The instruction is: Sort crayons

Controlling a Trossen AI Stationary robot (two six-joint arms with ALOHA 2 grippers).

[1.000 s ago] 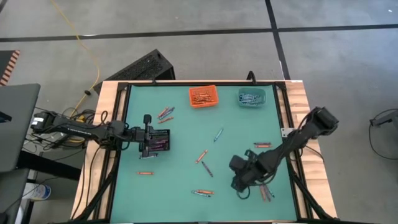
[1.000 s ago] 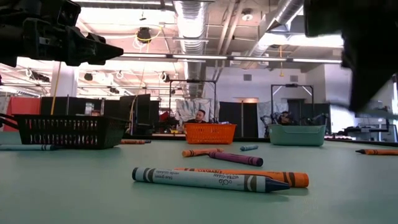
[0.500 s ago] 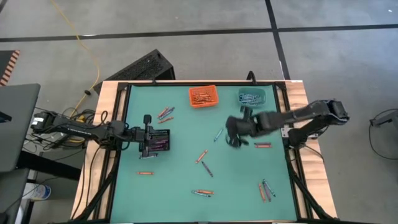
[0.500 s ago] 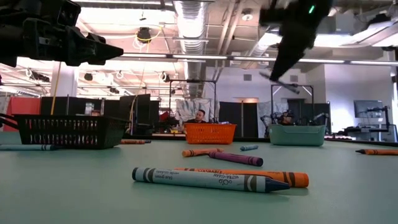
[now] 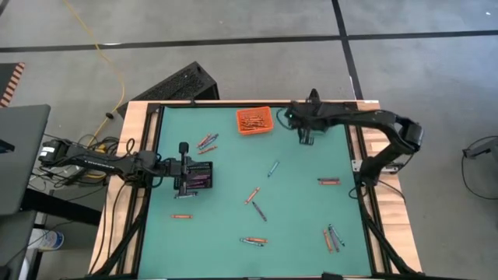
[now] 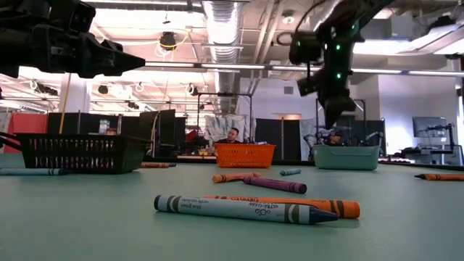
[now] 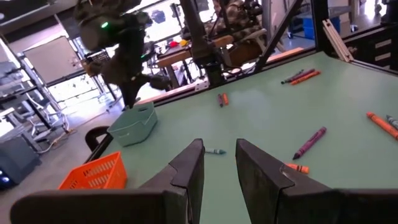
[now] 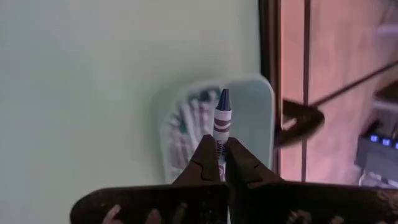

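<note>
Loose crayons lie scattered on the green table: (image 5: 273,168), (image 5: 252,194), (image 5: 254,241), (image 5: 332,237). One blue crayon (image 8: 222,118) is in my right gripper (image 8: 219,149), which is shut on it over the teal bin (image 8: 249,118) at the far edge (image 5: 320,123). The low view also shows my right gripper (image 6: 335,109), above the teal bin (image 6: 346,156). My left gripper (image 7: 219,152) stands open with nothing in it, level above the black bin (image 5: 204,183) at the table's left. The orange bin (image 5: 254,120) holds orange crayons. My right gripper pinches the blue crayon's paper-wrapped shaft (image 8: 221,138) between its two fingers. The crayon lies along the fingers, and its pointed tip (image 8: 223,97) sticks out past them. The fingers slant downward from the table's right side. The crayon is lifted clear, over the teal bin.
The black bin (image 6: 76,152) stands on the table's left with purple crayons in it. A blue and an orange crayon (image 6: 246,209) lie close to the near edge. A wooden frame (image 5: 373,117) borders the table. A person sits in the room far behind.
My right gripper, shut on the blue crayon, has swung from the table's near right part toward the far edge. It has turned about on the way and now hangs over the teal bin. The crayon has gone with it.
</note>
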